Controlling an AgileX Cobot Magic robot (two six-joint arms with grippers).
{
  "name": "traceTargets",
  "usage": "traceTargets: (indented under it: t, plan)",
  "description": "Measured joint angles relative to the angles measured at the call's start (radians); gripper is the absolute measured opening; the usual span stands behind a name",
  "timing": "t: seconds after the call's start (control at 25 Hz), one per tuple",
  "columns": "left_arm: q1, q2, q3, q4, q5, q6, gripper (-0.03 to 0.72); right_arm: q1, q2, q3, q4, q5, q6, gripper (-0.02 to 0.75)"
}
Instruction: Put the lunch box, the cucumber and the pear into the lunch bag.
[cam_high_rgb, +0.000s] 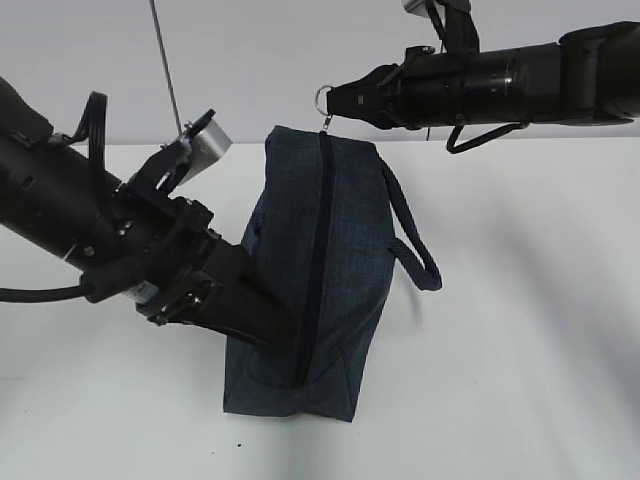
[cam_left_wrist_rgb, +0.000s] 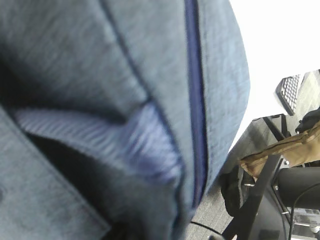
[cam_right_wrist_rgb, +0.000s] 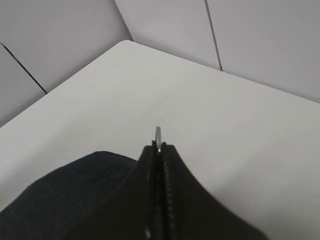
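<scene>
The navy lunch bag (cam_high_rgb: 340, 250) stands on the white table (cam_high_rgb: 520, 330), with its dark zipper (cam_high_rgb: 318, 240) running down the middle and looking closed. My right gripper (cam_high_rgb: 335, 100) is shut on the round metal ring pull (cam_high_rgb: 323, 98) above the bag's far end. In the right wrist view the ring (cam_right_wrist_rgb: 158, 134) sticks out between the shut fingers (cam_right_wrist_rgb: 172, 200). My left gripper (cam_high_rgb: 275, 328) is opening at the bag's left side low down. The left wrist view shows mostly bunched bag fabric (cam_left_wrist_rgb: 75, 50) and its zipper (cam_left_wrist_rgb: 196, 100). The lunch box, cucumber and pear are out of view.
The bag's padded loop handle (cam_high_rgb: 412, 240) hangs out to the right. The table's far edge (cam_high_rgb: 520, 140) meets a grey wall. Chairs and floor (cam_left_wrist_rgb: 280, 175) show past the table in the left wrist view.
</scene>
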Motion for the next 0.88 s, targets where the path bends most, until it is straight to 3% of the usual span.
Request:
traceTargets:
  t: [0.2, 0.56, 0.88]
  plan:
    - [0.022, -0.021, -0.032, 0.001, 0.019, -0.007, 0.336, 0.000, 0.000, 0.000, -0.002, 0.000, 0.000, 0.006]
    - [0.163, -0.045, -0.076, 0.001, 0.060, -0.048, 0.340, 0.000, 0.000, 0.000, -0.004, 0.000, 0.000, 0.006]
    - [0.196, -0.045, -0.076, -0.169, -0.056, -0.040, 0.340, 0.000, 0.000, 0.000, -0.024, 0.000, 0.000, 0.006]
